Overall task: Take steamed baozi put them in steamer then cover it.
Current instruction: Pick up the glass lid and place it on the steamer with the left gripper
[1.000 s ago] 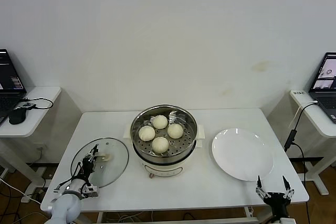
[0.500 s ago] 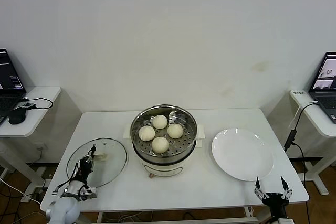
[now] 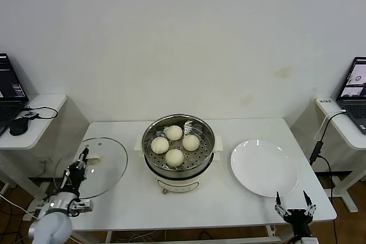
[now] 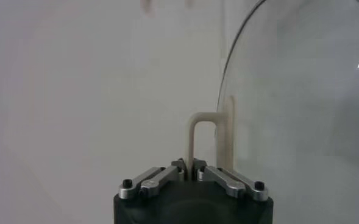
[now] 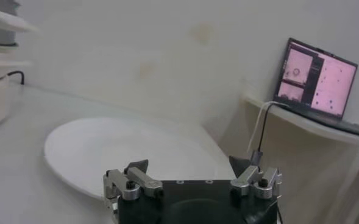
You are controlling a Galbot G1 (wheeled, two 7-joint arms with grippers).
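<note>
Several cream-white steamed baozi [image 3: 174, 157] lie on the perforated tray inside the shiny steamer [image 3: 208, 154] at the table's middle. The steamer stands uncovered. The clear glass cover [image 3: 106, 170] hangs tilted over the table's left edge. My left gripper [image 3: 80, 160] is shut on its cream handle [image 3: 93, 160]. In the left wrist view the jaws [image 4: 188, 166] pinch the handle's loop [image 4: 194, 134], and the glass [image 4: 301, 109] stands on edge beside it. My right gripper [image 3: 293, 203] waits open at the front right edge, empty [image 5: 190, 164].
A flat white plate [image 3: 264, 167] lies right of the steamer, just beyond the right gripper [image 5: 106, 152]. Side tables with laptops [image 3: 355, 87] flank the table. A black mouse [image 3: 20, 125] lies on the left one, and a cable [image 3: 318, 144] hangs at the right.
The left gripper closed on the cover's handle, lifted the cover off the table and carried it left, tilting it. The right gripper shifted slightly.
</note>
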